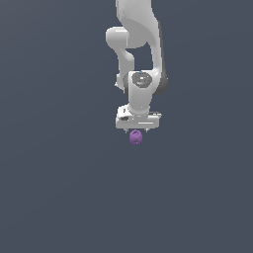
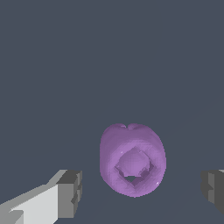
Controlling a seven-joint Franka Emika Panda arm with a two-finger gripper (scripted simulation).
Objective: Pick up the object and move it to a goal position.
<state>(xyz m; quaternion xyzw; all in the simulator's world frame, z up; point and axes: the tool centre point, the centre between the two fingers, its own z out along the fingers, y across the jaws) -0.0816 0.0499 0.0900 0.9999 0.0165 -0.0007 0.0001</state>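
Your white gripper [image 1: 137,129] points straight down, with the purple ball [image 1: 136,137] directly beneath it in the exterior view. In the wrist view the ball [image 2: 132,159] (lumpy, with a square hollow in its face) sits between the two grey finger pads [image 2: 70,194], and a clear gap shows on either side. So your jaws stand wide, touching nothing. Everything around it is one plain dark grey surface [image 1: 54,188].
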